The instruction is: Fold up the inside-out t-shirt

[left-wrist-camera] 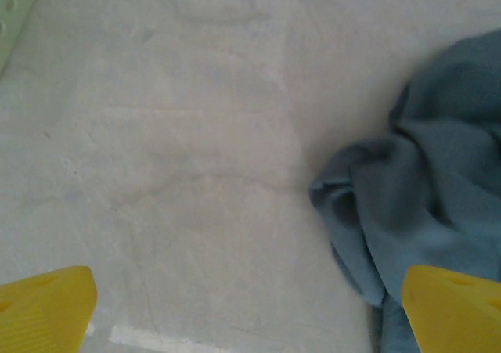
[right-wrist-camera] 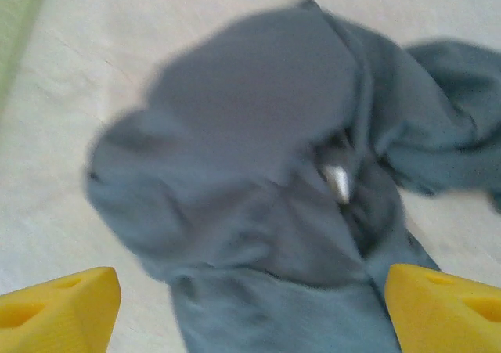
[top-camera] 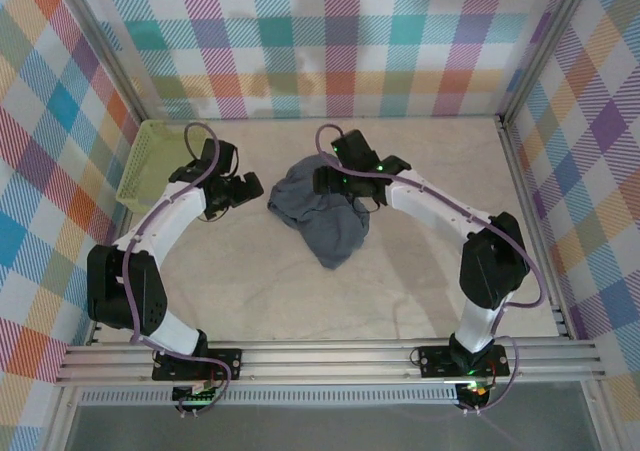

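The inside-out t-shirt (top-camera: 322, 219) lies crumpled in a dark slate-grey heap on the middle of the table. My right gripper (top-camera: 332, 183) hovers over its far part, open. In the right wrist view the yellow fingers (right-wrist-camera: 59, 307) stand wide apart with the bunched t-shirt (right-wrist-camera: 258, 165) below them and a small white label (right-wrist-camera: 338, 182) showing in a fold; this gripper (right-wrist-camera: 252, 310) holds nothing. My left gripper (top-camera: 246, 189) is open just left of the heap. Its wrist view has bare table between the fingertips (left-wrist-camera: 47, 306) of the gripper (left-wrist-camera: 250, 312), and the t-shirt's edge (left-wrist-camera: 423, 196) at the right.
A lime-green mesh basket (top-camera: 150, 161) stands at the table's far left, its edge showing in the left wrist view (left-wrist-camera: 12, 9) and the right wrist view (right-wrist-camera: 17, 24). Checked walls close the back and sides. Metal rails run along the near edge (top-camera: 330, 356).
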